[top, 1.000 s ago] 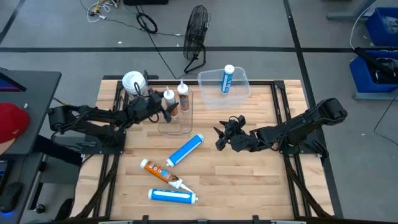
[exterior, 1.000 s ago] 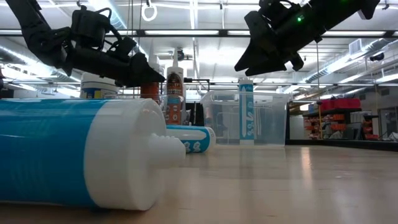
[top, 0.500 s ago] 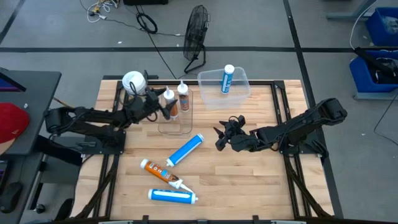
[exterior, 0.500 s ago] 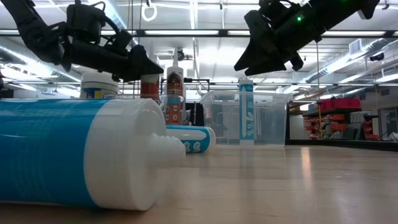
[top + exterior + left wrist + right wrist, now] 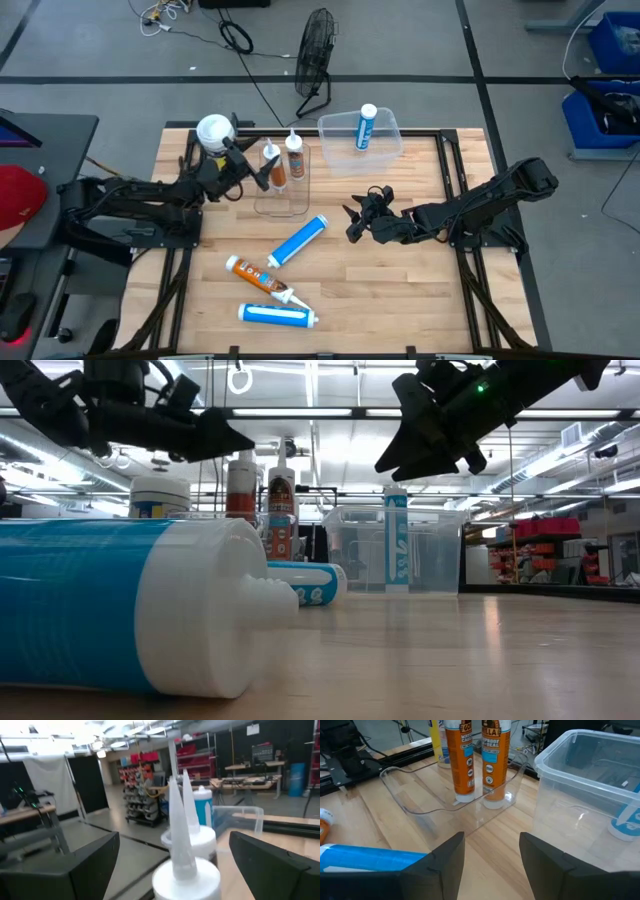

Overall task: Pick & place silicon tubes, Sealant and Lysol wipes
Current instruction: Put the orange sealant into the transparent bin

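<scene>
The left gripper (image 5: 262,177) is held wide open above two orange tubes (image 5: 283,160) in a clear tray (image 5: 281,205). The Lysol wipes (image 5: 213,131) are stood near the table's far left edge. The right gripper (image 5: 352,222) is held half open and empty over bare wood.

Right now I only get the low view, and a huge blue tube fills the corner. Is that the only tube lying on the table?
Observer: No. From above, three lie flat: the front blue tube, the diagonal blue tube and the lying orange tube.
Operator: What is the claw at upper left doing?
Observer: That is the left gripper, open, facing two upright orange tubes in a clear tray.
Operator: And the other claw?
Observer: The right gripper is open and empty over bare wood mid-table.
</scene>
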`<state>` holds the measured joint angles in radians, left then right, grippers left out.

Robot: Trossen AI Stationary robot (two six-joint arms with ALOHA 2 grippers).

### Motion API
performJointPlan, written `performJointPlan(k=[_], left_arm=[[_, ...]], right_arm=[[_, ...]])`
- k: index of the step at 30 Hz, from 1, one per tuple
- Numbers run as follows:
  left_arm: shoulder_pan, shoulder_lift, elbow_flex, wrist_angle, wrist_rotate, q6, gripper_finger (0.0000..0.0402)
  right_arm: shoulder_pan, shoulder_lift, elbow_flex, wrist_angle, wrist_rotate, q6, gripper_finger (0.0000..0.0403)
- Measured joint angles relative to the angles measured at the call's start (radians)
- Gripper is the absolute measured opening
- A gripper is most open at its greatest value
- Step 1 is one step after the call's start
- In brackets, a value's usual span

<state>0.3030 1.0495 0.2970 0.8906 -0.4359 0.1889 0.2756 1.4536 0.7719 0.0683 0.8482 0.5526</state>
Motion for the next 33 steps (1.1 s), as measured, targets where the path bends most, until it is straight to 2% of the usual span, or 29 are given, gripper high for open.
performJointPlan(k=[6,10,14,20,27,33], left_arm=[[-0.032,-0.078,0.0,0.0,-0.026,0.061,0.0383],[-0.094,-0.143,0.0,-0.038,-0.028,0.086,0.0383],[-0.223,-0.215,0.0,-0.135,-0.056,0.166,0.0383],[-0.481,-0.312,0.001,-0.322,-0.131,0.22,0.038],[-0.745,-0.325,0.122,-0.748,-0.18,0.117,0.0368],[-0.87,-0.245,0.291,-1.236,-0.175,-0.126,0.0367]], right_arm=[[0.0,0.0,0.0,0.004,-0.004,0.0,0.0194],[0.002,0.0,0.0,0.004,-0.012,0.0,0.0194],[0.004,0.0,0.0,0.007,-0.029,-0.012,0.0194],[0.006,0.0,0.0,0.006,-0.049,-0.038,0.0194],[0.006,0.0,0.0,0.006,-0.161,-0.064,0.0194],[0.006,0.0,0.0,0.0,-0.17,-0.073,0.0194]])
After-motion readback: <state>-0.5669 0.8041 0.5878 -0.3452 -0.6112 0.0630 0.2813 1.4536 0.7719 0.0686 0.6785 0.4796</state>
